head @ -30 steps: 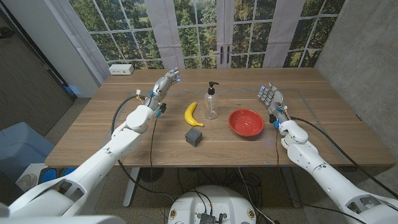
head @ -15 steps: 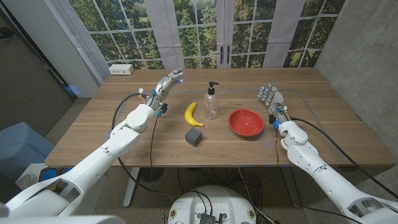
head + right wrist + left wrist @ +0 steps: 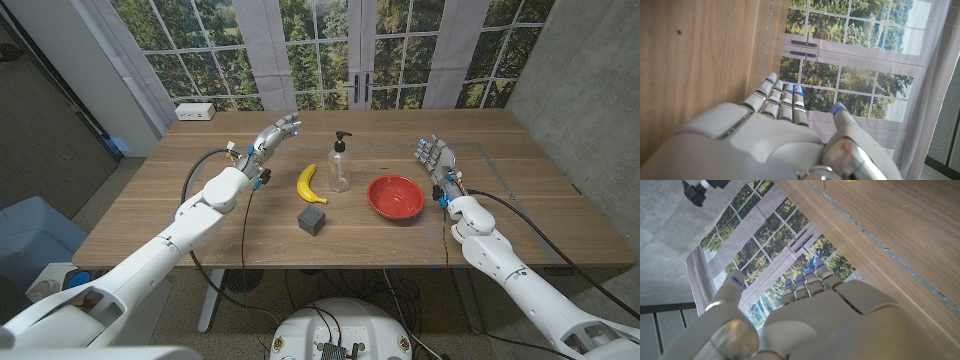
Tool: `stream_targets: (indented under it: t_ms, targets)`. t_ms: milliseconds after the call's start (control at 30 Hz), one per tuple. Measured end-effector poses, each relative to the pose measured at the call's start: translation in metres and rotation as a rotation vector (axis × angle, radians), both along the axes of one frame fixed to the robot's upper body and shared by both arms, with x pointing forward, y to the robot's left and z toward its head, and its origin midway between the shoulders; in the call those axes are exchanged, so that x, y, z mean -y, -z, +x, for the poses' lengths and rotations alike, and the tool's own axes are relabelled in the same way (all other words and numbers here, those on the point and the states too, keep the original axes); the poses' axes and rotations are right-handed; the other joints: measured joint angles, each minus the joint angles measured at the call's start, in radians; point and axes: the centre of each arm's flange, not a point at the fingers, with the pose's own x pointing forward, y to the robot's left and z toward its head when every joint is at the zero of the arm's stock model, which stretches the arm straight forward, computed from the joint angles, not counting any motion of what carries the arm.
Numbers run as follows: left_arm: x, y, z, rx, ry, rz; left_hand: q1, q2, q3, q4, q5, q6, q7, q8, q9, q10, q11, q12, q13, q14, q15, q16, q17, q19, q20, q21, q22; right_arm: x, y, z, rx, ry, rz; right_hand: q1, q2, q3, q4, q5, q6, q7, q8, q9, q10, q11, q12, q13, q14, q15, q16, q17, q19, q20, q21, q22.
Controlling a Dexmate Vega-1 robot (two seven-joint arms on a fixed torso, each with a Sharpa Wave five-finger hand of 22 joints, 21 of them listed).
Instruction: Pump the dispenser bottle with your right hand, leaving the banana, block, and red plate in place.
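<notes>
Your dispenser bottle (image 3: 340, 164) is standing upright near the middle of the tabletop (image 3: 200, 215), clear-bodied with a black pump on top, and nothing is touching it. Bare wood is showing all around it: the banana (image 3: 310, 184) is lying just beside it on your left, the red plate (image 3: 396, 197) is sitting near it on your right, and the dark block (image 3: 313, 219) is resting in front of the banana, toward you. You are looking at one of each, four things in all, and none is touching another.

Your right hand (image 3: 433, 156) is waiting beyond the plate's far right side, fingers spread and holding nothing, with open tabletop between it and the bottle. The plate is lying close under that path. In the right wrist view the same hand (image 3: 785, 135) is showing its fingers extended along the wood, empty.

Your left hand (image 3: 272, 134) is hovering well left of the bottle, behind the banana, fingers stretched out and apart, gripping nothing; the left wrist view is showing this hand (image 3: 805, 315) from behind.

A small white box (image 3: 195, 111) is sitting at the far left corner, too small to make out. The tabletop's near edge is running partly hidden behind both arms.
</notes>
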Motion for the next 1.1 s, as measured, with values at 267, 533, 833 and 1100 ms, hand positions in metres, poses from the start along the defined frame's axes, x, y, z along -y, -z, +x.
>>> stream_targets:
  t_ms: [267,533,833,1100]
  targets:
    - [0.007,0.000,0.000,-0.007,-0.002,0.049,0.011,-0.018,-0.004,-0.012,0.000,-0.016,-0.005,0.000,0.000,-0.012,-0.001,-0.004,0.003,-0.005,-0.002,-0.004,0.000,0.000,0.000,-0.004,0.000,0.001,0.001,-0.003,0.003,0.005,0.005,0.000,0.000,-0.002,-0.002,0.000,0.000,0.000,0.000,0.000,0.000,0.000,0.000,0.000,0.000,0.000,0.000,0.000,0.000,0.000,-0.008,0.000]
    - [0.011,-0.003,0.001,-0.009,-0.005,0.095,0.029,-0.037,-0.009,-0.018,0.000,-0.036,-0.007,0.000,0.000,-0.022,0.000,-0.007,0.005,-0.016,-0.002,-0.004,0.000,0.011,0.000,-0.014,0.000,0.003,0.003,-0.005,0.005,0.014,0.012,0.000,0.000,-0.002,-0.002,0.000,0.005,-0.005,0.000,0.000,0.000,0.000,0.000,0.000,0.004,0.004,0.000,0.000,0.000,0.000,-0.008,0.000]
    - [0.016,-0.007,0.000,-0.002,-0.025,0.163,0.045,-0.083,-0.019,-0.027,0.000,-0.053,-0.033,0.000,0.005,-0.045,-0.002,-0.007,0.005,-0.028,-0.004,-0.004,0.001,0.018,-0.007,-0.023,0.000,0.004,0.004,-0.008,0.008,0.024,0.017,0.000,0.000,-0.007,-0.007,0.000,0.005,-0.005,0.000,0.000,0.005,0.005,0.000,0.000,0.004,0.004,0.000,0.000,0.000,0.000,-0.008,0.000]
    - [0.020,-0.012,0.000,0.000,-0.030,0.237,0.050,-0.148,-0.056,-0.019,0.009,-0.059,-0.070,0.004,0.005,-0.053,-0.010,-0.007,0.005,-0.045,-0.002,-0.004,0.005,0.029,-0.007,-0.041,0.005,0.004,0.004,-0.010,0.012,0.035,0.019,0.000,0.000,-0.007,-0.006,0.000,0.011,0.000,0.000,0.000,0.005,0.005,0.000,0.000,0.004,0.004,0.000,0.000,0.004,0.004,-0.014,0.000]
